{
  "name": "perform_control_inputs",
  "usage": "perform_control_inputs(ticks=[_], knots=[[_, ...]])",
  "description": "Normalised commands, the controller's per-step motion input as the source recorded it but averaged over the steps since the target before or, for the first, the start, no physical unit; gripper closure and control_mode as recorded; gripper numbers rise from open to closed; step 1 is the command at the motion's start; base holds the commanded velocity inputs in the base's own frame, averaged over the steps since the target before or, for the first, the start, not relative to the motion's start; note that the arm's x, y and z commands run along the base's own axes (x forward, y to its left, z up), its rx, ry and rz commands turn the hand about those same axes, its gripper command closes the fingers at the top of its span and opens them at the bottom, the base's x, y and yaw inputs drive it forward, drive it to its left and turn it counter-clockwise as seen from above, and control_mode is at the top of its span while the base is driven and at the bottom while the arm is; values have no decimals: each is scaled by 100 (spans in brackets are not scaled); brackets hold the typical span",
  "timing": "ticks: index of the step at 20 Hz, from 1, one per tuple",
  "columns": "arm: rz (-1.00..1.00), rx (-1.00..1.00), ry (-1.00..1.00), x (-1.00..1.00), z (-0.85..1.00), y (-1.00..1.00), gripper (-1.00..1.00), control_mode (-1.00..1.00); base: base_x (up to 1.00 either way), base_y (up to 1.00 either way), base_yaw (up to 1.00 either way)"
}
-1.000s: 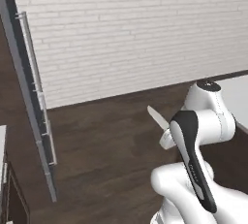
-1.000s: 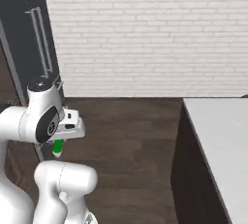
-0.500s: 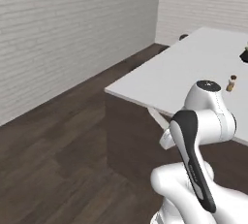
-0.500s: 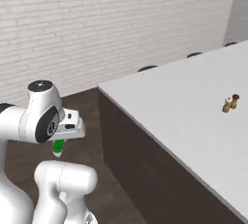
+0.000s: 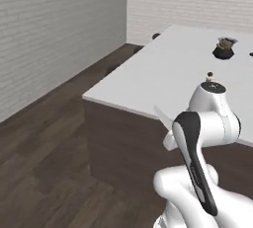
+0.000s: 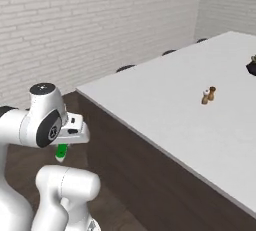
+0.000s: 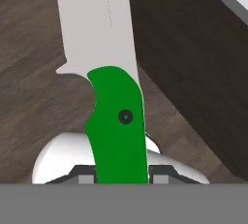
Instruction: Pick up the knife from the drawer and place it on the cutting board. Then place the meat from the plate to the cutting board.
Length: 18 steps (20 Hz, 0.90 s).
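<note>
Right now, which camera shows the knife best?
The hand view: the knife runs up the middle of it, green handle below and pale blade above. The right base view shows a bit of green handle under the hand. The left base view shows the pale blade sticking out beside the arm.

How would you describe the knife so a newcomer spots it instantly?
Start at the white arm beside the big pale counter. At its gripper, the knife is clamped by its bright green handle, the broad pale blade pointing away; nothing else nearby is green.
</note>
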Motion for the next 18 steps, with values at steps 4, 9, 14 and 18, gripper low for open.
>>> perform_control_inputs(ticks=[4, 9, 14, 18], knots=[[0, 0, 0, 0, 0, 0, 100, 100, -12, -89, -53], [0, 0, 0, 0, 0, 0, 100, 100, 0, -54, -68], [0, 0, 0, 0, 0, 0, 100, 100, 0, -21, -50], [0, 0, 0, 0, 0, 0, 100, 100, 0, -43, -50]])
